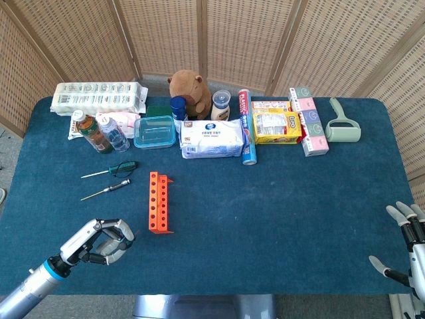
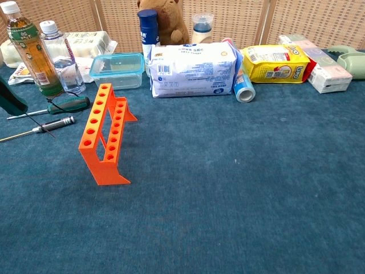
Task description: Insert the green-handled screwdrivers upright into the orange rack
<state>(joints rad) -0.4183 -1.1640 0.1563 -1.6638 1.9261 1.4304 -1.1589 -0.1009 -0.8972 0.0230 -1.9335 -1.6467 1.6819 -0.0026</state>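
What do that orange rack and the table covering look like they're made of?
The orange rack looks like rigid plastic: one uniform bright colour, matte, with thin flat walls and neat round holes; it may be 3D-printed, though no layer lines are visible. The table covering appears to be dark blue fabric, carpet-like or felt: a fuzzy, mottled, non-reflective surface.
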